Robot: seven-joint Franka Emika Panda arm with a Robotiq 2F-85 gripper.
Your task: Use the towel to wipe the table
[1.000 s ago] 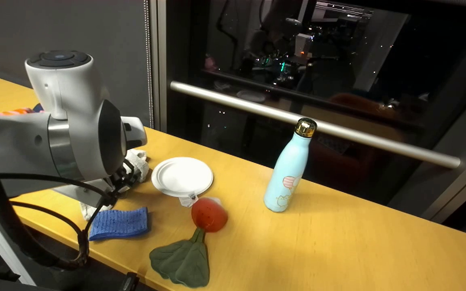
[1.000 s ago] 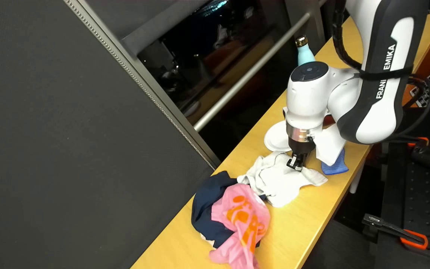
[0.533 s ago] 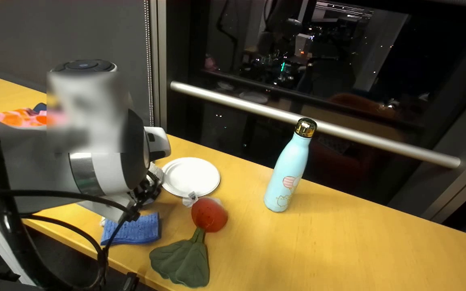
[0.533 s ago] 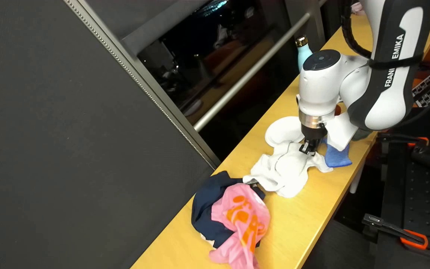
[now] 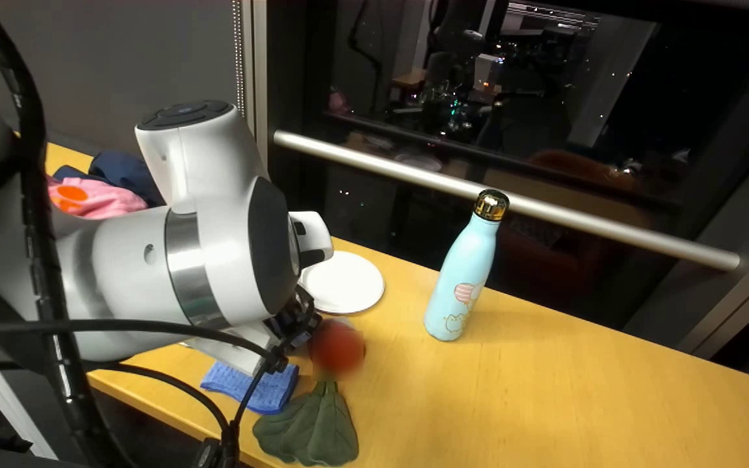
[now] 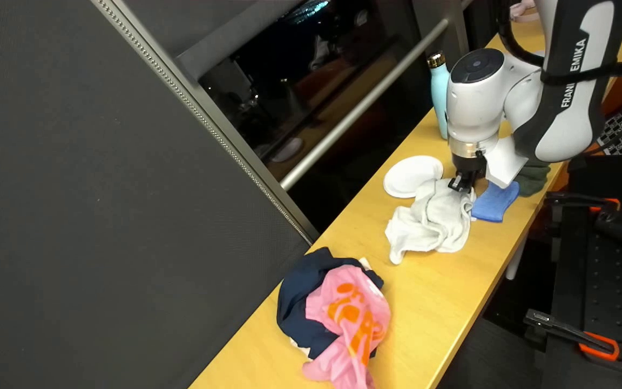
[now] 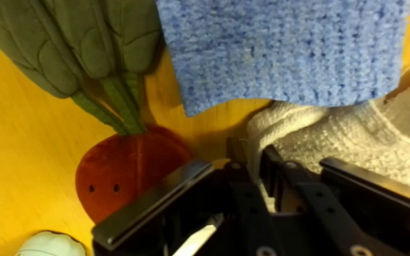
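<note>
The white towel (image 6: 432, 219) lies crumpled on the wooden table (image 6: 424, 319). In the wrist view the towel (image 7: 340, 142) fills the right side. My gripper (image 6: 461, 185) is low at the towel's edge near the plate. In the wrist view a fold of towel stands between the fingertips of the gripper (image 7: 253, 153), which are close together on it. In an exterior view the gripper (image 5: 293, 318) shows beside the red plush vegetable, and the arm hides most of the towel there.
A blue cloth (image 7: 287, 53) touches the towel. The red plush vegetable (image 7: 126, 174) with green leaves (image 5: 309, 426) lies beside the gripper. A white plate (image 5: 343, 283) and an upright light-blue bottle (image 5: 459, 279) stand nearby. Pink (image 6: 349, 316) and navy (image 6: 303, 302) clothes lie piled farther along.
My gripper has moved along the table toward the bottle, dragging the towel away from the clothes pile. The plate and blue cloth have shifted the same way. The plush's leaves have shifted slightly.
</note>
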